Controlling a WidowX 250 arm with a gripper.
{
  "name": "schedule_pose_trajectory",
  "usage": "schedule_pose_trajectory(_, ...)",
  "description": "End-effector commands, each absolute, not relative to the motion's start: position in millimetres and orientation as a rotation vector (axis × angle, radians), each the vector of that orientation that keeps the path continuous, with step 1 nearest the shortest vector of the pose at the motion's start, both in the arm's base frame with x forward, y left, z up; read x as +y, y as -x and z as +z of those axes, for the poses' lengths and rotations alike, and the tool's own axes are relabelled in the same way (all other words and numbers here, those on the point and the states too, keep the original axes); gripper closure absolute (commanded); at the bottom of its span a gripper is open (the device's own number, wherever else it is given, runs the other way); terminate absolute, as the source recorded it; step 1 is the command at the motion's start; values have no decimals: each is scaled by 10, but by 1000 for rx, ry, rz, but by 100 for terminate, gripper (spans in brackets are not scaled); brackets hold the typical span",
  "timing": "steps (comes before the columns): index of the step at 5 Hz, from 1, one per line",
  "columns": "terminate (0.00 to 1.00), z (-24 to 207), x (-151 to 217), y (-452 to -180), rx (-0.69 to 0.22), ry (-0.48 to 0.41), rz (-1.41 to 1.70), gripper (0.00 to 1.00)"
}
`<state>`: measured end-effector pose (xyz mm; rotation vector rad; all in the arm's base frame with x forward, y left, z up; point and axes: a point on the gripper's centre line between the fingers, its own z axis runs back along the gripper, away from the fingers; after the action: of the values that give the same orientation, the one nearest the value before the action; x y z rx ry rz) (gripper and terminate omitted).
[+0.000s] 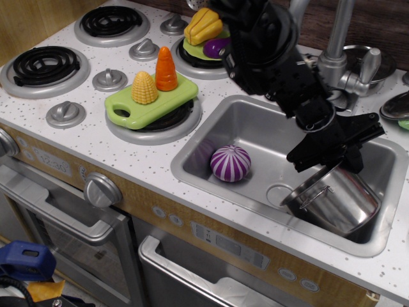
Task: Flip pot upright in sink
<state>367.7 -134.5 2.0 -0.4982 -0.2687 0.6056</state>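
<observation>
the pot lies tilted in the right end of the sink, at about 4 o'clock from the basin's middle, its side wall shining toward the camera and one wire loop handle showing on the near side. its rolled rim faces up and to the left, and it leans against the sink's right and front walls. the gripper hangs right over the pot at its 12 o'clock, black fingers splayed to either side of the upper rim; whether they pinch the rim or only touch it cannot be told from this view, as the tips merge with the dark metal. the arm runs up from there toward 11 o'clock, crossing the counter behind the sink. the purple-and-white striped ball sits on the sink floor at 9 o'clock from the pot, well apart from it, with the round drain circle between them, just beside the pot's rim. at 10 o'clock from the sink a green cutting board rests on a burner, carrying a toy corn and a toy carrot. the faucet stands behind the basin at 1 o'clock.
</observation>
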Motion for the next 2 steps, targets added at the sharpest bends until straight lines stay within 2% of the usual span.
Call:
schedule_pose_trajectory(1,0,289,-1291,-3721,-310,372,543,100)
schedule_pose_trajectory(2,0,319,-1210,-3768,-339,250,482,100)
